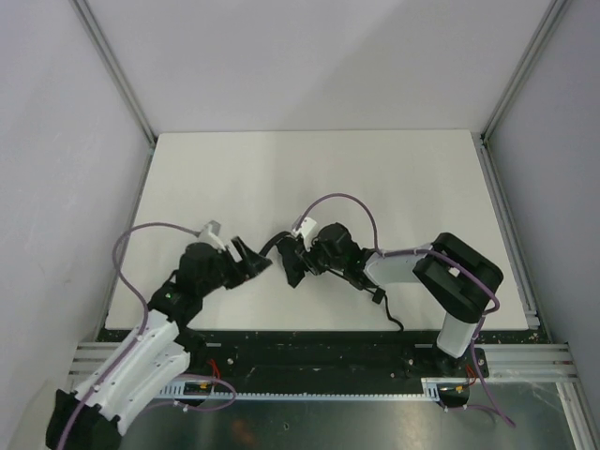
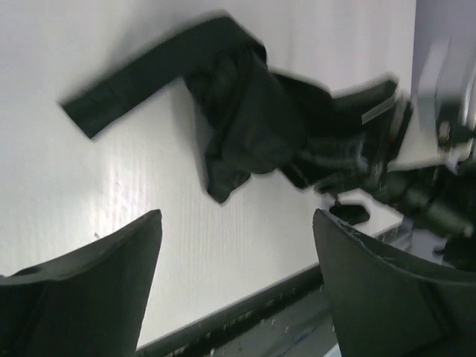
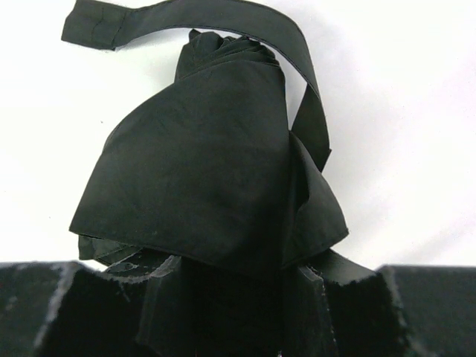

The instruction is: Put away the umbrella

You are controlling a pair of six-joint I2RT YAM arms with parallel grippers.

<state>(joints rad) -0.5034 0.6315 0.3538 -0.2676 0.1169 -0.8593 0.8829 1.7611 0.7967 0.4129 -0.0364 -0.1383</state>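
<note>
**benchrat:** Starting with the top view. The umbrella point(image 1: 280, 244) is sitting low on the table point(image 1: 309, 178), about mid-width, right between your two arms. Your right gripper point(image 1: 298, 267) is reaching in from the right and touching it. Your left gripper point(image 1: 255, 260) is pointing at it from just beside. It's too small and dark here to call the jaws.

**foldy:** The left wrist view is helping. The left gripper point(image 2: 238, 297) is gaping wide, both fingers point(image 2: 97, 286) holding nothing. The umbrella point(image 2: 238, 126) is lying ahead of them, not between them, and its strap point(image 2: 126, 93) is trailing flat across the table to the left. It's blurry, but the right gripper point(image 2: 364, 152) is looking like it's pinching the far end.

**benchrat:** The right wrist view is backing that up. The umbrella point(image 3: 208, 171) is running down as a bunched bundle between the right gripper's point(image 3: 238, 316) fingers point(image 3: 52, 305), which are clamping it at the bottom edge. The strap point(image 3: 186, 18) is curling loose over the top.

**foldy:** So I'd guess you're dealing with something light and floppy. The cloth is probably going to slide and bunch, so grabbing a loose fold is only getting you a fold. I'd be aiming your left fingers at the tight rolled core, or at the strap if wrapping is next. The shaft and handle are sticking out to the right beneath the right gripper, so that's where the stiff part is.
</note>
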